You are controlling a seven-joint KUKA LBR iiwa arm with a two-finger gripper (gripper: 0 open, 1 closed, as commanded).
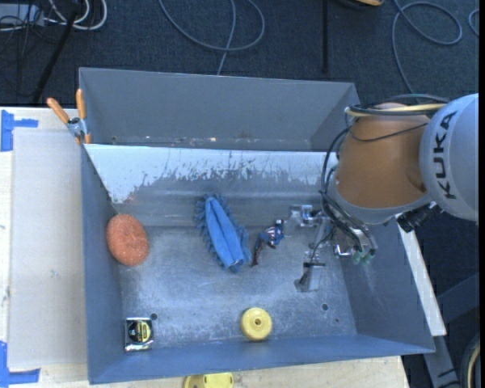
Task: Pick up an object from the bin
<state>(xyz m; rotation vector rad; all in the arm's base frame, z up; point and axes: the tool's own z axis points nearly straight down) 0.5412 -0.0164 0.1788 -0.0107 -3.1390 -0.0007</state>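
jaws: tbh can't tell if they're open or closed from this angle. The gripper (309,253) hangs low over bare bin floor, to the right of the blue brush (224,233), which I'll use as the ref point for everything.

closest obj: small dark thing w/ blue and red bits (267,239), just right of the brush, between it and the gripper. Near the gripper but not under it afaict. Can't make out what it is.

brush itself: blue, long, bristly along the edges, lying flat around the middle of the bin (226,111).

other stuff: yellow round thing (256,322) in front of the brush and a bit right, by the front wall. Black/yellow tape measure (139,332) in front and well left, in the front corner. Orange scrubber ball (128,239) well left of the brush, by the left wall. All spread apart, no heap.

progress: imo the pick isn't done yet. Every obj sits on the floor, nothing lifted. Left to do: get over one obj, close on it, raise it out.

writing: "KUKA" in black on the white casing of the arm (461,160), far right of the brush. Tape measure has a label but it's too small to read. Nothing else legible.
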